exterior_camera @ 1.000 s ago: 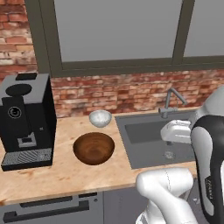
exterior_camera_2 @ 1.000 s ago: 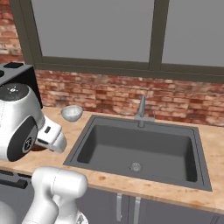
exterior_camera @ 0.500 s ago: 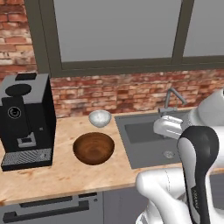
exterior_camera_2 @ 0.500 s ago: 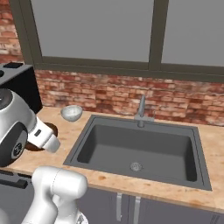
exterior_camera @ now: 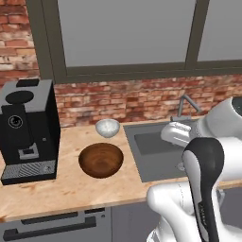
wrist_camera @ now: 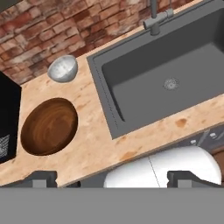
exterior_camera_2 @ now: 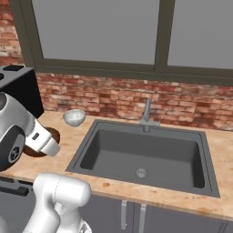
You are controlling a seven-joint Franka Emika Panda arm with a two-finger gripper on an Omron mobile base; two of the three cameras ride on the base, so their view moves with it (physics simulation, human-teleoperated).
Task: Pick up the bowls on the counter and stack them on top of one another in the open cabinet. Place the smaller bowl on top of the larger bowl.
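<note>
Dark finger tips [wrist_camera: 43,179] of the gripper [wrist_camera: 116,179] stand spread wide with nothing between them, hanging high above the front edge of the counter [exterior_camera: 71,186]. Two bowls wait there untouched: one wide brown wooden bowl [exterior_camera: 100,160] mid-counter beside the black coffee machine [exterior_camera: 28,130], and one small white bowl [exterior_camera: 108,127] near the back edge by the sink's [exterior_camera_2: 145,154] corner. Grabbing the white one first would likely spoil the stacking order, and a careless descent could clip the machine.
</note>
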